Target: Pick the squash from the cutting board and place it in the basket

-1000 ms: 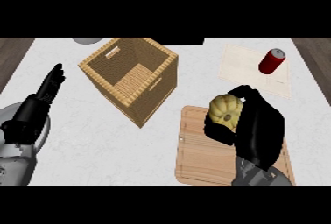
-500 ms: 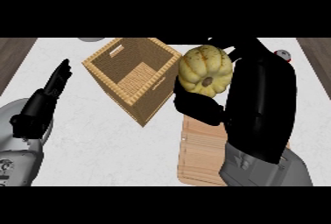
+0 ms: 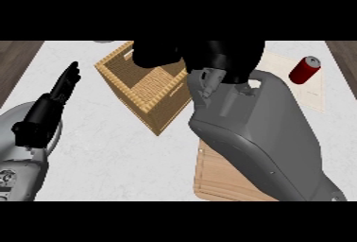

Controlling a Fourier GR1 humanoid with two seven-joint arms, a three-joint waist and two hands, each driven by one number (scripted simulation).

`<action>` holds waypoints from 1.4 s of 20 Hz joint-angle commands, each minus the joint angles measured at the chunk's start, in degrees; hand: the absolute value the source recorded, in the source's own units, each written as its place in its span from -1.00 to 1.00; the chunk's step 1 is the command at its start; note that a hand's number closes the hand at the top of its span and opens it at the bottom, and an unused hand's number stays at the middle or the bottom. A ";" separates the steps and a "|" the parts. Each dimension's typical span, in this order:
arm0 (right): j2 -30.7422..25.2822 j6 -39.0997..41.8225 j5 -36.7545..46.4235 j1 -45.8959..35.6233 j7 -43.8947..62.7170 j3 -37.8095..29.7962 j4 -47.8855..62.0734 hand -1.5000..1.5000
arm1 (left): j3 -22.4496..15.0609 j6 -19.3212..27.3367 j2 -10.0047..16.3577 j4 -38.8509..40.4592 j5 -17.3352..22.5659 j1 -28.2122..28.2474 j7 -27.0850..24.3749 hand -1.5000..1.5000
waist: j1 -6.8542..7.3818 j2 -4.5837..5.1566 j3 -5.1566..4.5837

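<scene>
My right hand (image 3: 182,54) hangs over the far part of the wicker basket (image 3: 162,108), its back toward me and its fingers curled downward. The squash does not show; it is hidden under that curled hand. My grey right forearm (image 3: 261,137) crosses the middle of the view and covers much of the wooden cutting board (image 3: 222,183), whose visible part carries nothing. The part of the basket floor that shows is bare. My left hand (image 3: 57,92) rests at the left side with straight fingers, apart from the basket.
A red can (image 3: 304,69) stands on a pale mat (image 3: 311,94) at the far right. Dark wooden floor shows past the counter's left and right edges. A grey round object peeks in at the top edge, left of the basket.
My right hand has carried the squash farther left and away from me, from beside the basket to above it. The squash, visible before, is now hidden under the hand. The left hand stays still.
</scene>
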 commanded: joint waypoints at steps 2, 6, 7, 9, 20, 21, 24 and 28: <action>0.34 -7.74 -4.25 -8.04 8.04 -0.63 14.88 1.00 | 0.06 -1.41 0.00 -1.07 0.89 0.54 -0.06 0.00 | 1.28 0.31 -0.03; 0.34 -7.34 -10.63 -12.11 4.80 -3.28 23.96 1.00 | -0.37 -0.51 -0.91 -0.69 -0.11 -0.32 -0.15 0.00 | 1.19 0.43 -0.01; 0.34 -6.51 -11.71 -15.16 6.27 -4.02 26.19 1.00 | -0.94 0.72 -1.64 -0.34 -1.19 -2.07 1.90 0.00 | 1.15 0.42 -0.02; 0.34 -9.74 -14.08 -15.34 6.38 -0.93 31.11 1.00 | -2.06 0.98 -2.51 -0.18 -2.08 -0.88 0.30 0.00 | 2.14 0.61 -0.08; 0.35 0.27 -17.26 -21.06 9.17 2.60 45.94 1.00 | 1.01 0.01 -1.31 2.19 -0.91 -1.77 0.35 0.00 | -0.34 0.07 -0.03; 0.35 1.42 -16.80 -20.43 7.79 2.27 45.94 1.00 | 1.02 -0.23 -1.04 0.78 -0.76 -1.72 1.73 0.00 | -0.93 -0.12 0.04; 0.34 6.13 -20.14 -22.85 6.53 3.76 49.77 1.00 | 0.78 -0.79 -0.87 0.55 -1.19 1.72 -2.66 0.00 | 0.09 -0.02 -0.03; 0.34 1.25 -27.18 -24.77 6.23 3.46 50.47 -1.00 | 0.92 -1.24 -1.19 0.63 -1.13 -0.97 -0.38 0.00 | 0.27 0.12 0.02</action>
